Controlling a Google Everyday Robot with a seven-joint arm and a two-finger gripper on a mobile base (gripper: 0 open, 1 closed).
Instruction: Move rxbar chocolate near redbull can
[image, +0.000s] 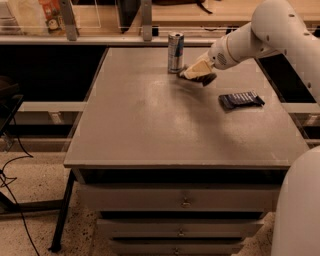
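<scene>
Hand releases rxbar chocolate low over bench, just beside redbull can. Another dark bar lies apart.

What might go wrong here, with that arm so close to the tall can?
The gripper hangs right beside the redbull can; a small nudge could topple that slim, upright can. The rxbar chocolate sits dark under the gripper, close to the can, so setting it down might bump the can too. Pulling back, the gripper could brush the other dark bar lying nearby.
</scene>
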